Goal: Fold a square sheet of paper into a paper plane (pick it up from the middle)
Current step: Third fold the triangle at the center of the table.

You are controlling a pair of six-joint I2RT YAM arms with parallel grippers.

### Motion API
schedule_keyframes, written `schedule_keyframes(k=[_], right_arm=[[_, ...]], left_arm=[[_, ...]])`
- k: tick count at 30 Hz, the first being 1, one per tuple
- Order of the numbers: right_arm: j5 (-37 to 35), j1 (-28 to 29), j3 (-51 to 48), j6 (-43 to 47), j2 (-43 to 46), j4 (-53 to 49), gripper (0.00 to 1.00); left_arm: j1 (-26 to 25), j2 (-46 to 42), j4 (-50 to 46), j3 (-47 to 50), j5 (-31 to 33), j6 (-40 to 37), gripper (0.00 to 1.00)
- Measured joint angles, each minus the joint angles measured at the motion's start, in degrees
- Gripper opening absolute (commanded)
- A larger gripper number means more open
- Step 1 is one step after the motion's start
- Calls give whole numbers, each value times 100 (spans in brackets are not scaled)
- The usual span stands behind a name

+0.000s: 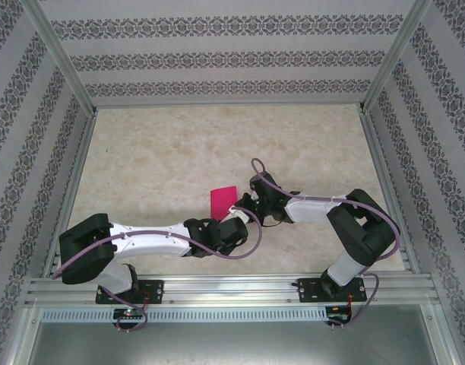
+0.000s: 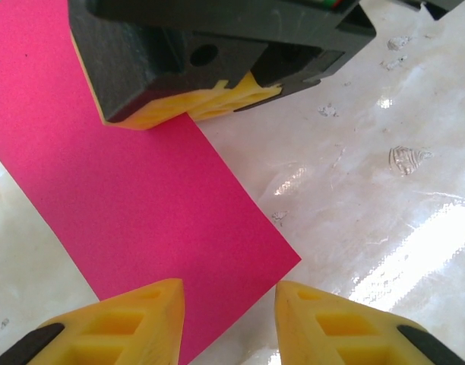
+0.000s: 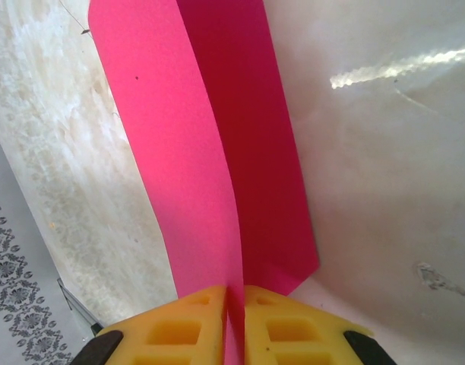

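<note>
Marble table, pink paper in R gripper

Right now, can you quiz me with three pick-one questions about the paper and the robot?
1. Where is the paper?
A. In a far corner
B. Near the middle of the table, at the tip of the right gripper
C. On the metal rail

2. What colour is the paper?
A. Blue
B. Magenta-pink
C. Green

3. What is the right gripper doing?
A. Shut on the paper
B. Open over bare table
C. Holding a cup

Answers:
1 B, the top view shows the paper at the gripper tips, mid-table.
2 B, it looks bright pink in every view.
3 A, the right wrist view shows the gripper pinching the paper's fold.
</note>
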State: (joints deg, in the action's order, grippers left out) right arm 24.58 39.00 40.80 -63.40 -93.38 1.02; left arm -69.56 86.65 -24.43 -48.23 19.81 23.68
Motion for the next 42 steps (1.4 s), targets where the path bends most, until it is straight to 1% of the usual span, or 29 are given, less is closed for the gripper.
schedule_keyframes(k=[6, 14, 22, 24, 29, 31, 34, 39, 42], right_arm=[[22, -2, 140, 2, 0, -151, 14], [46, -13, 199, 28, 2, -389, 14], [61, -15, 302, 46, 2, -492, 14], [66, -22, 315, 44, 2, -496, 14], [105, -81, 334, 46, 2, -503, 14], [105, -90, 337, 46, 2, -503, 14], [105, -90, 337, 46, 2, -509, 15], [107, -92, 337, 46, 13, -509, 16], [105, -92, 332, 44, 55, -507, 18]], left_arm=[[0, 0, -17, 0, 0, 17, 40], [0, -7, -15, 7, -24, 42, 44], [0, -94, -9, 98, -153, 28, 54], [0, -94, -2, 98, -188, 0, 59], [0, 50, 79, 90, -229, -52, 59], [0, 208, 76, 55, -199, -92, 58], [0, 426, 79, -17, -96, -151, 52], [0, 474, 96, -46, 57, -232, 34], [0, 437, 109, -44, 125, -238, 25]])
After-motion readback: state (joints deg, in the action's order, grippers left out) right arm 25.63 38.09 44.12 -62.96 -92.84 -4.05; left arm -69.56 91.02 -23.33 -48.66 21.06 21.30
